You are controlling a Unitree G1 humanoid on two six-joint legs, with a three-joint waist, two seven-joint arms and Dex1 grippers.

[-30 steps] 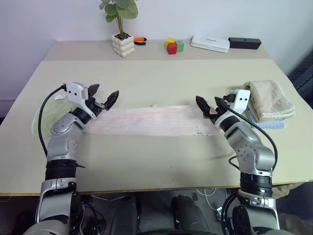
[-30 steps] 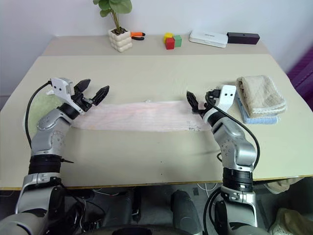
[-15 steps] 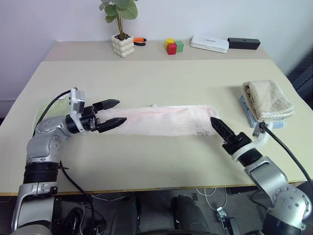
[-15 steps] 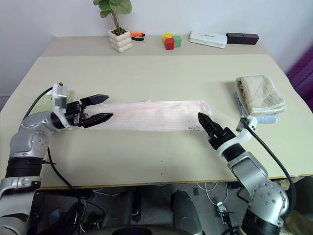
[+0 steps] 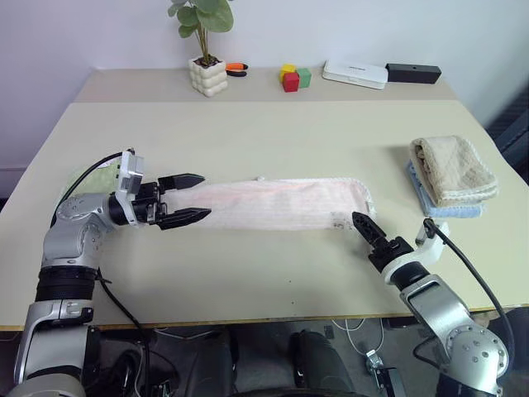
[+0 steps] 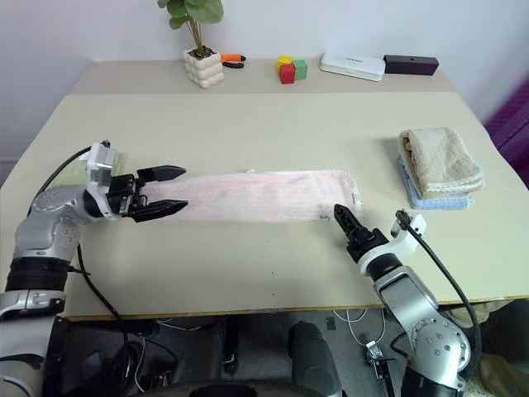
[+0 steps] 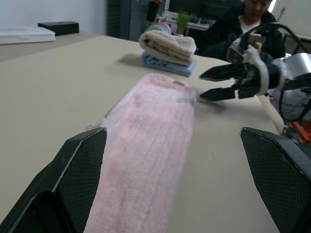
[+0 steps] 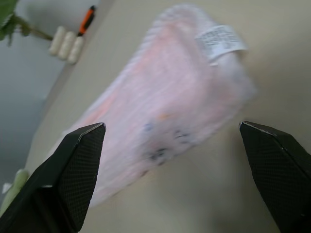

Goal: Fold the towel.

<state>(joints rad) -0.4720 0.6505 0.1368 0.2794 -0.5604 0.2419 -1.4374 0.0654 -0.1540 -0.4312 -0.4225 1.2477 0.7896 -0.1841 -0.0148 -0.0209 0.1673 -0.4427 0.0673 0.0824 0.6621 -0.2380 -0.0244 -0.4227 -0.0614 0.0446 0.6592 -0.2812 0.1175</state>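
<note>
The towel [image 5: 277, 203] lies flat on the desk [image 5: 273, 132], stretched as a long pale pink strip across the robot's front, with its white label and small dark mark at the robot's right end. The left gripper [image 5: 187, 198] hovers level over the strip's left end, jaws wide apart and empty, pointing along the towel toward the other arm. The right gripper [image 5: 367, 228] sits just in front of the towel's right end, near the corner with the dark mark, jaws also spread and holding nothing. Judging by this layout, the step in hand is to take hold of one short end and carry it over to the other. To do it well, the right gripper alone should pinch the right short end, catching the full pile thickness so the fluffy cloth does not slip out. The lift should be low and even, so the fold line falls square across the strip. The folded beige towel [image 5: 453, 169] on the blue one [image 5: 453, 210] sits near the right arm, so that elbow's swing deserves care.
</note>
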